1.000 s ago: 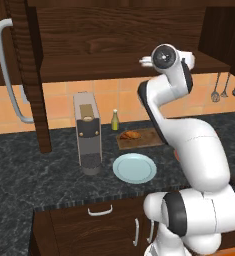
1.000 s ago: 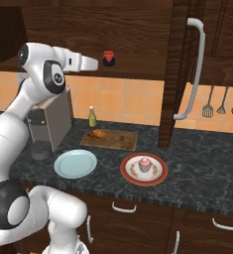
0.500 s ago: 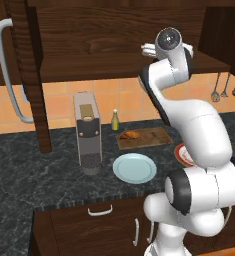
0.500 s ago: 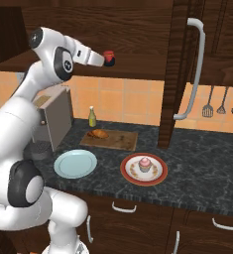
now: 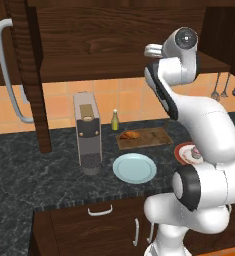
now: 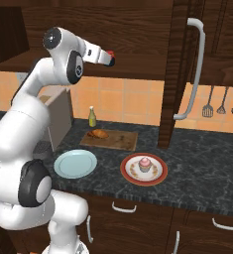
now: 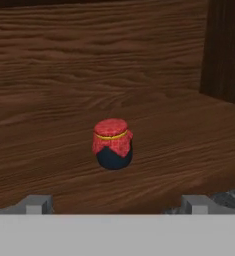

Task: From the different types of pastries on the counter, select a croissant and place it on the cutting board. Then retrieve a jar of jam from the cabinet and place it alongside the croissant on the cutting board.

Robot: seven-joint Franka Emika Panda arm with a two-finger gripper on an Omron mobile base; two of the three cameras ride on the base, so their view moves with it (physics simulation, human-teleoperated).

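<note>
The jar of jam point(image 7: 112, 144), dark with a red cloth lid, stands upright on the cabinet's wooden shelf point(image 7: 179, 150). My gripper point(image 7: 116, 204) is open and faces it from a short way off, with the jar centred between the fingertips point(image 7: 36, 202). In the right base view my gripper point(image 6: 109, 58) is raised to the shelf and the jar's red lid point(image 6: 111, 52) peeks out just beyond it. The golden-brown croissant point(image 6: 97, 133) lies on the left end of the cutting board point(image 6: 119, 141) on the counter point(image 6: 197, 163).
A yellow-green bottle point(image 6: 92, 117) stands behind the board and a grey machine point(image 5: 87, 132) to its left. A light-blue plate point(image 6: 75, 163) and a red plate point(image 6: 157, 173) holding a pale pastry point(image 6: 145, 163) lie in front. Open cabinet doors with long grey handles point(image 6: 195, 69) flank the shelf.
The arm has lifted and stretched toward the cabinet shelf, bringing the hand up close to the jar. The croissant and the plates have stayed put.
</note>
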